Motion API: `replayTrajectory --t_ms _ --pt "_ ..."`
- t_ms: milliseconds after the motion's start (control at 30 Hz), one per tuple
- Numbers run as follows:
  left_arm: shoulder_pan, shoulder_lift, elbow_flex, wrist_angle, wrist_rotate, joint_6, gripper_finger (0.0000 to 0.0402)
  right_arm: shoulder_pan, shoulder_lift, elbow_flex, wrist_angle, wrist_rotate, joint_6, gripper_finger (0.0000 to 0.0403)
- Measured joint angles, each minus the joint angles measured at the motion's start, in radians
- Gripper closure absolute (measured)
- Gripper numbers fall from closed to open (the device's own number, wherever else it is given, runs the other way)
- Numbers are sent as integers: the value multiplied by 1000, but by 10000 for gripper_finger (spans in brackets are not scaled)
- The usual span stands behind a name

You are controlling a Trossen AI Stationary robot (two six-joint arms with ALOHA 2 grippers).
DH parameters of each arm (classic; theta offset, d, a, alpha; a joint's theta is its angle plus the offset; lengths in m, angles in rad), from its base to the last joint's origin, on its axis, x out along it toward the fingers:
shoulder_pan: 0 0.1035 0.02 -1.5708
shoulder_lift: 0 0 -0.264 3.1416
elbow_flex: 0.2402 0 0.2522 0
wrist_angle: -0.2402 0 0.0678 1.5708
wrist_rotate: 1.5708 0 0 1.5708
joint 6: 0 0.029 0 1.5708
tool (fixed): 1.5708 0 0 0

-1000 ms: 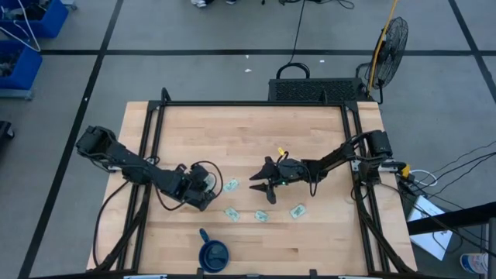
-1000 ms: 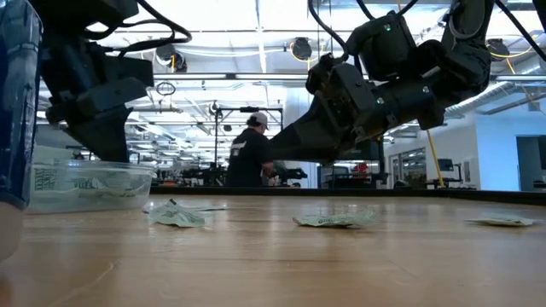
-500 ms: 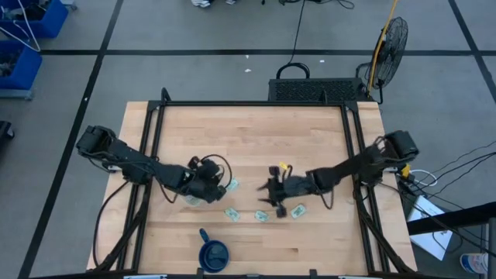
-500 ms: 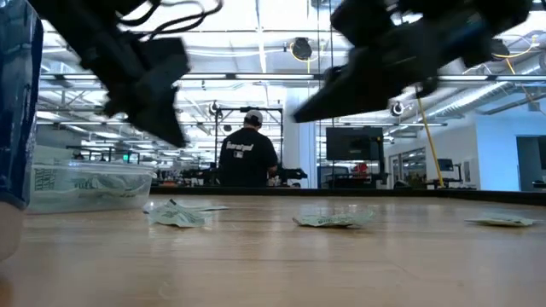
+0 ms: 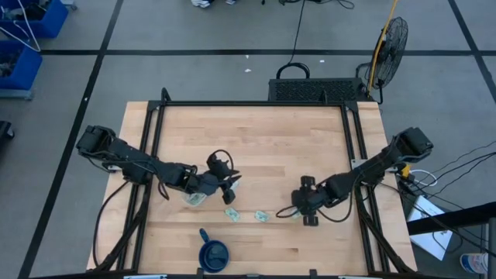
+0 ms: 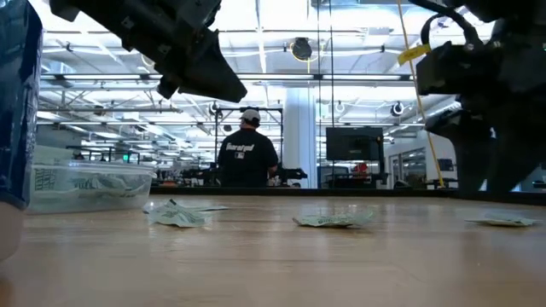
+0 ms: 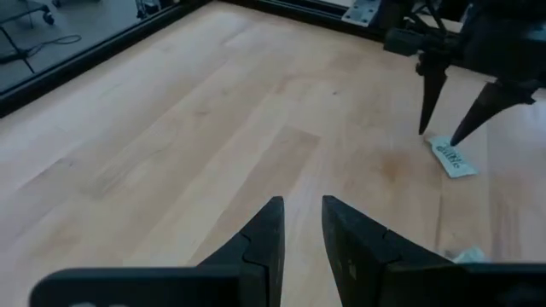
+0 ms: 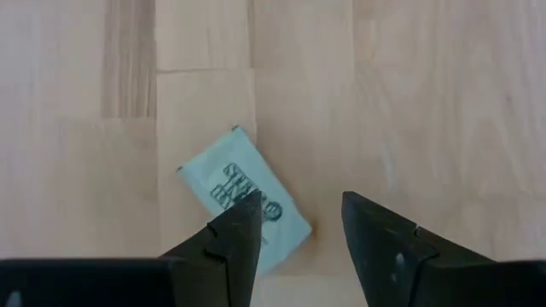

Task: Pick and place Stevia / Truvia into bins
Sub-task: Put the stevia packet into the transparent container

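Right gripper [image 8: 294, 234] jaws apart, empty, poised over pale green paper sachet [image 8: 246, 200] for pickup. Left gripper [image 7: 299, 230] narrowly parted, empty, near clear plastic tub [image 6: 81, 183], free after drop-off.

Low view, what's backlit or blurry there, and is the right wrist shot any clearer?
Low view: bright ceiling lights behind turn both arms into dark silhouettes, and the blue cup at the near edge is out of focus. Right wrist view: evenly lit, the sachet print is motion-blurred just ahead of the open right claw.
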State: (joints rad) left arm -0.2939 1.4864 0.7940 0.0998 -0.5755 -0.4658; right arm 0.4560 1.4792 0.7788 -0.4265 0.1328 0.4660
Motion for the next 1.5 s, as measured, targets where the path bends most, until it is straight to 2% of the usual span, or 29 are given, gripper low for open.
replayTrajectory --t_ms 133,400,633,733,933,1000,1367,1500 --pt "0 0 0 0 0 -7 314 0 1 -7 -29 -7 72 247" --pt "0 0 0 1 -1 17 314 -2 -3 -92 53 -30 152 248" --pt "5 0 0 1 -1 43 314 -4 -3 -123 101 -28 118 252" --pt "15 0 0 1 -1 43 314 -4 -2 -124 102 -23 110 277" --pt "36 0 0 0 -1 44 314 -6 1 -124 128 -9 63 374" --pt "41 0 0 0 -1 44 314 -6 1 -124 141 7 55 395" --pt "71 0 0 6 1 44 314 -59 -51 -121 362 232 -172 402" --pt "72 0 0 8 81 51 314 -109 -65 -121 430 239 -233 402"
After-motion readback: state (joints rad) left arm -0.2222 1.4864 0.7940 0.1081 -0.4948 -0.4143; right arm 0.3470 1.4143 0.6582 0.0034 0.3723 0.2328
